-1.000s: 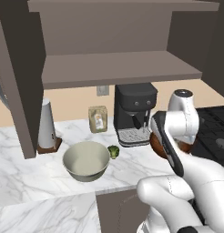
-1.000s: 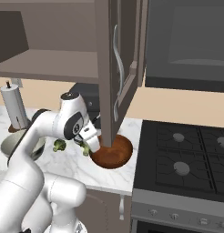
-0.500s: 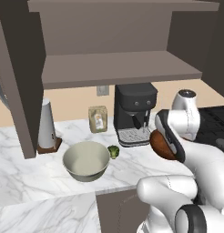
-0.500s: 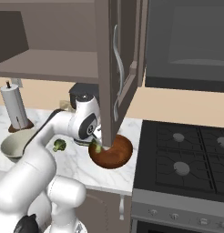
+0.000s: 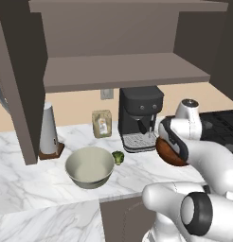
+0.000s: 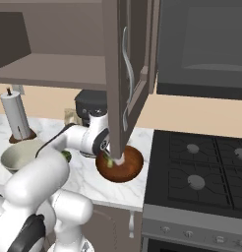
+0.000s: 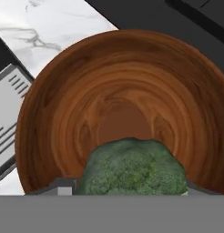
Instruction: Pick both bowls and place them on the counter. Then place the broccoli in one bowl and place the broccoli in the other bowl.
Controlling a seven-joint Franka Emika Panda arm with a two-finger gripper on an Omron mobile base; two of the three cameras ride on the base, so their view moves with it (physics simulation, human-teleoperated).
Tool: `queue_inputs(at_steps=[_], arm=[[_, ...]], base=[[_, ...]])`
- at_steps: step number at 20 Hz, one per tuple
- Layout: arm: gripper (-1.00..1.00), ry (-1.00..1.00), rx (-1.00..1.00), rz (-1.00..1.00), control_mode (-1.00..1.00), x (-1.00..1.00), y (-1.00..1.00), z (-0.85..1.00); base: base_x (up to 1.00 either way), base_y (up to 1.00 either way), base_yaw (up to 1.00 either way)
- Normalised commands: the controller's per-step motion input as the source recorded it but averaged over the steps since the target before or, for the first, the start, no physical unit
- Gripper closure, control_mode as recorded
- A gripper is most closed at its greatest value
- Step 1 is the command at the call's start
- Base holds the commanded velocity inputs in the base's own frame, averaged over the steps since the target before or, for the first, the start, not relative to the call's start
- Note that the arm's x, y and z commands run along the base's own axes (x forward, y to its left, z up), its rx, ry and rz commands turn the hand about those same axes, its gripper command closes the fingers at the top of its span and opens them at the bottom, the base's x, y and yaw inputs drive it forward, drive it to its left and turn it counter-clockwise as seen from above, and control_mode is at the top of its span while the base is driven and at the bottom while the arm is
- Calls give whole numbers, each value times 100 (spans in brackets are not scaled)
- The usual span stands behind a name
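Observation:
In the hand view my gripper [image 7: 127,190] is shut on a green broccoli [image 7: 132,170] floret, held just above the inside of the glossy red-brown bowl [image 7: 118,91]. That bowl [image 6: 124,166] sits on the marble counter [image 6: 88,182] next to the stovetop, and the gripper [image 6: 112,158] with the broccoli [image 6: 109,163] hangs over its left part. My arm covers part of this bowl [image 5: 169,152] in the left base view. The pale bowl [image 5: 90,166] stands upright and empty further left. A second broccoli [image 5: 118,157] lies on the counter beside its right rim.
A black coffee machine [image 5: 139,116] stands behind the bowls, with a small pale packet [image 5: 102,124] and a grey cylinder on a wooden base [image 5: 48,130] to its left. The open cabinet door [image 6: 125,74] hangs close above the hand. The black stovetop [image 6: 201,172] lies right.
The hand has swung to the right with the broccoli, from beside the red-brown bowl to over it. Both bowls and the other broccoli stayed put.

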Motion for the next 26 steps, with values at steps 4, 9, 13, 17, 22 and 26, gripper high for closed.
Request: queue_inputs(at_steps=[4, 9, 13, 17, 22, 26], arm=[[100, 0, 0, 1, -100, 11, -12, -35], [100, 0, 0, 2, -100, 6, -14, -25], [100, 1, 1, 1, -100, 7, -3, -26], [100, 3, 2, 1, -100, 10, 0, -21], [100, 6, 1, 2, -100, 4, -1, -21], [100, 6, 0, 3, -100, 0, -5, -17]], base=[[0, 0, 0], [0, 0, 0], [0, 0, 0], [0, 0, 0], [0, 0, 0], [0, 0, 0]])
